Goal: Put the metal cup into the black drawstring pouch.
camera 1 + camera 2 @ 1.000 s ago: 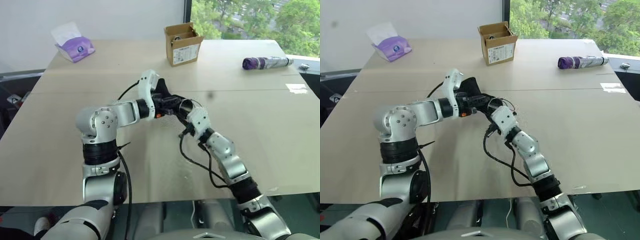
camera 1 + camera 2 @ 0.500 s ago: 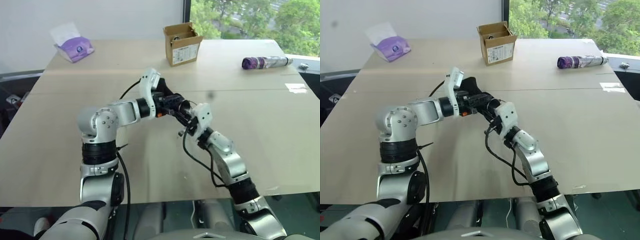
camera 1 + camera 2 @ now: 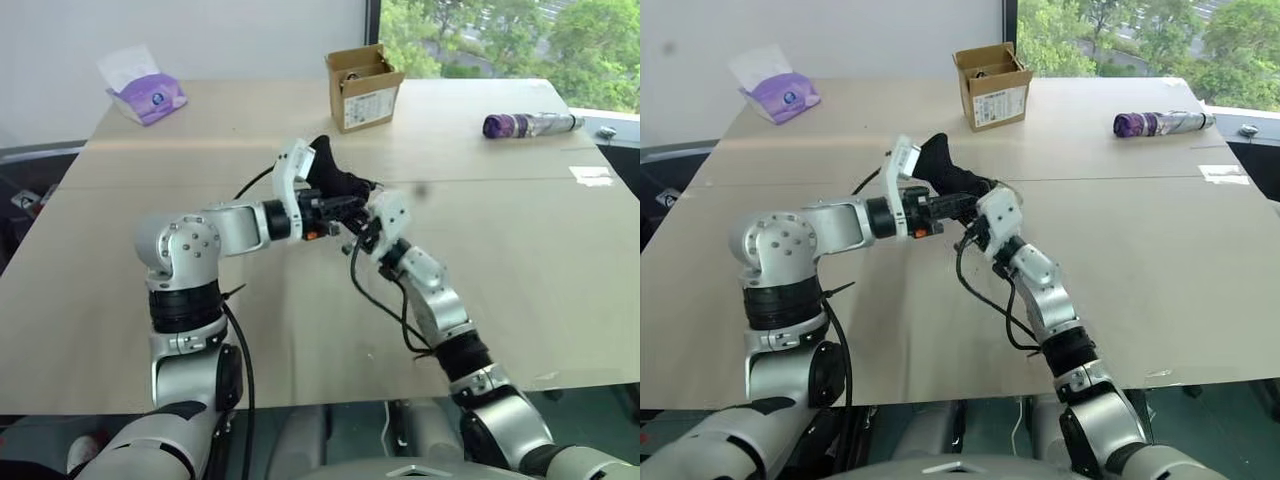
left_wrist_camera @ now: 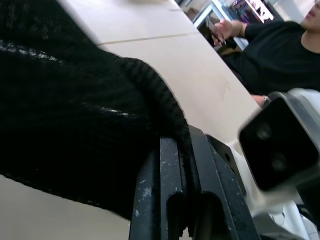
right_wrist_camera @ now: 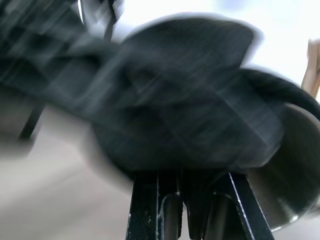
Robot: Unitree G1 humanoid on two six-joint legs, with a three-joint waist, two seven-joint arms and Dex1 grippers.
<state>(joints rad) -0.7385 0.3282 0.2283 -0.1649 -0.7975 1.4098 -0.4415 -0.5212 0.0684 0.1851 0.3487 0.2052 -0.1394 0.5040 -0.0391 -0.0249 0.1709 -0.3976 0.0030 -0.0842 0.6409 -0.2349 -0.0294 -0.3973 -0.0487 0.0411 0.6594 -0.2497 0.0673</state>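
Observation:
Both grippers meet above the middle of the table. The black drawstring pouch hangs lifted between them, its soft body bulging up behind the fingers. My left gripper is shut on the pouch's edge, and the fabric sits pinched in its fingers. From the other side my right gripper is shut, its tips pushed into the pouch's mouth. The metal cup shows as a shiny curved wall right beside the right fingers, mostly covered by black fabric.
A small open cardboard box stands at the back centre. A purple tissue pack lies back left and a purple and silver folded umbrella back right. A person in black sits beside the table.
My right gripper has pushed left and forward into the pouch. The cup's shiny mouth, open to view before, is now covered by fabric. The pouch stands higher.

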